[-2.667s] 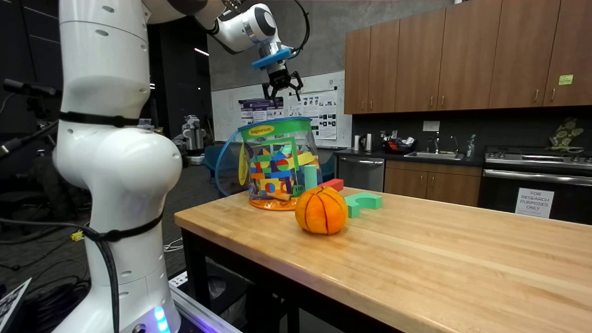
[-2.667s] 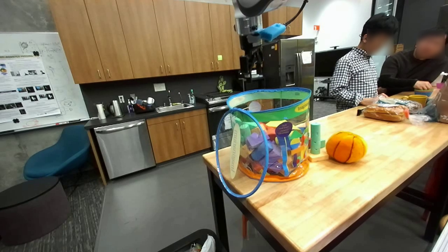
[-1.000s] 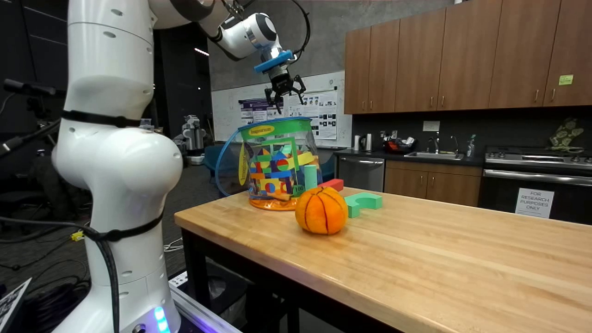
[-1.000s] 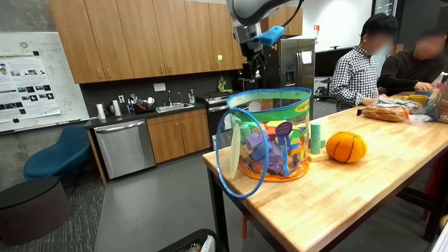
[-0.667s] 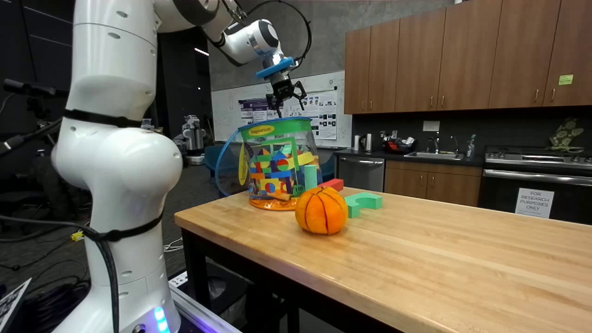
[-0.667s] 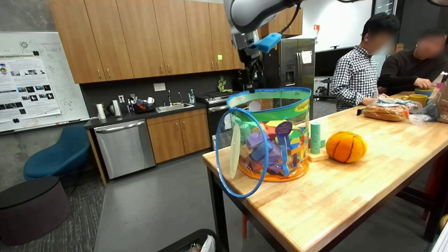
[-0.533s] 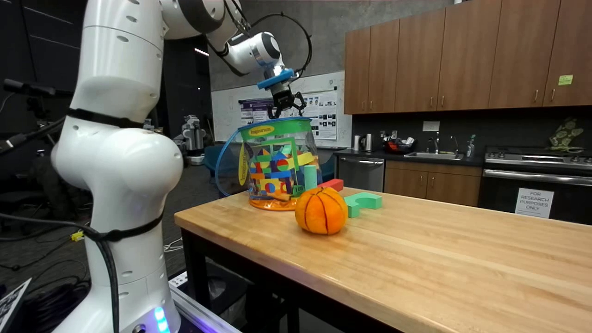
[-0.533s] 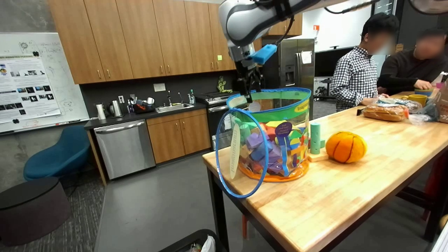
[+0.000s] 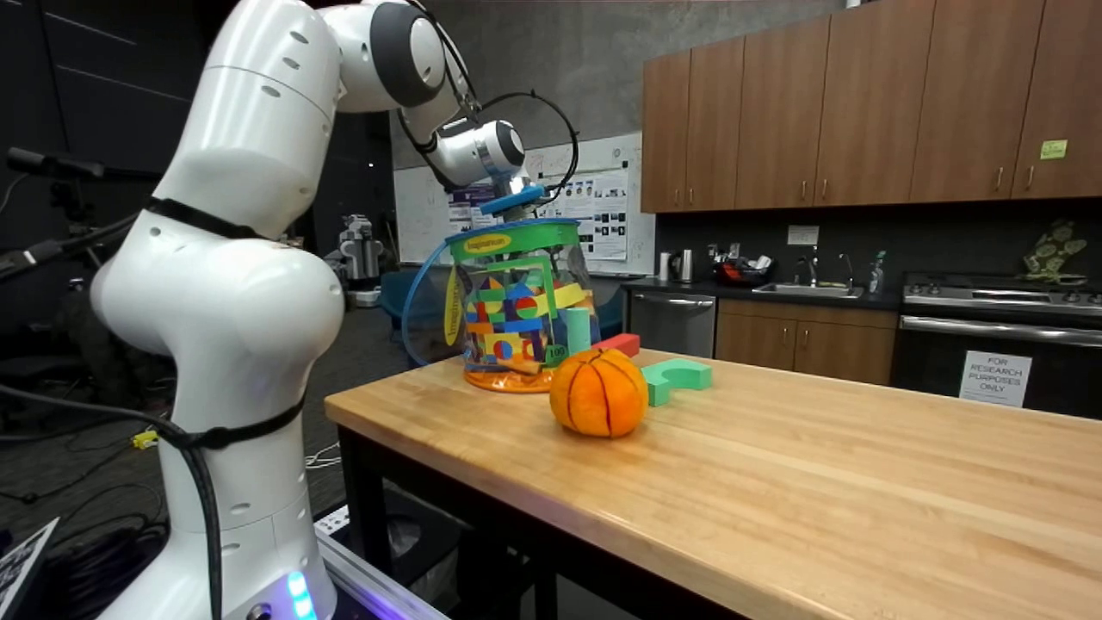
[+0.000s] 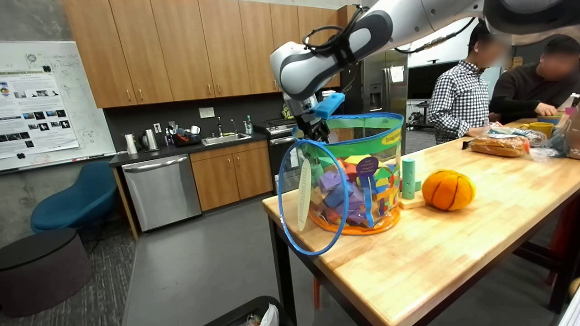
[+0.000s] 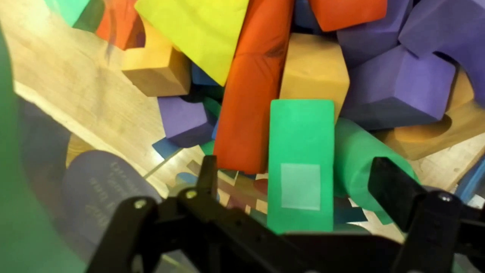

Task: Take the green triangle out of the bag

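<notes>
Tabletop (image 10: 398, 271) brightly lit, black wall (image 9: 86, 112) dim; faces (image 10: 495, 50) blurred

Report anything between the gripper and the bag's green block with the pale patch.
No piece visibly lies over the green block, but in the wrist view a green cylinder on its right and an orange-red block on its left might crowd the open gripper.

Gripper (image 11: 297, 182): was black.
Bag (image 9: 538, 234) at the gripper: was see-through, banded green, rimmed blue, orange-based.
Block (image 11: 301, 151) seen in the gripper's gap: was green with a paler square.
Long block (image 11: 255, 91) below the gripper: was orange-red.
Ball (image 9: 598, 392) lower than the gripper: was orange, dark-striped.
Bench (image 9: 818, 482) under the gripper: was pale, wood-grained.
</notes>
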`<state>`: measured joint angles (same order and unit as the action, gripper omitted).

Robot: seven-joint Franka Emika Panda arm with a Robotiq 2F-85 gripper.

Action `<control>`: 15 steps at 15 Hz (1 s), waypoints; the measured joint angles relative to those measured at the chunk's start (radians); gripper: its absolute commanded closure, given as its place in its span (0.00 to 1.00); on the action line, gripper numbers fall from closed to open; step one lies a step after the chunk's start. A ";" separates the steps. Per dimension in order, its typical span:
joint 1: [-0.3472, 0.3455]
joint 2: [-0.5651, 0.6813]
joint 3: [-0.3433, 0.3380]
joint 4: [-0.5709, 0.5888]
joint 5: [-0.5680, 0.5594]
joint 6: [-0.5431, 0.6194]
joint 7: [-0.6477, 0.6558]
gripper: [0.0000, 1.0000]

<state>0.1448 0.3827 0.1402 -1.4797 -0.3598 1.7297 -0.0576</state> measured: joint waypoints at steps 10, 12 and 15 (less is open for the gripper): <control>0.002 0.024 -0.008 0.029 0.028 0.005 0.007 0.26; 0.003 0.028 -0.008 0.036 0.039 0.005 0.006 0.37; 0.009 0.032 -0.008 0.052 0.052 0.005 0.006 0.59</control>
<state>0.1540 0.4148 0.1319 -1.4277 -0.3075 1.7344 -0.0515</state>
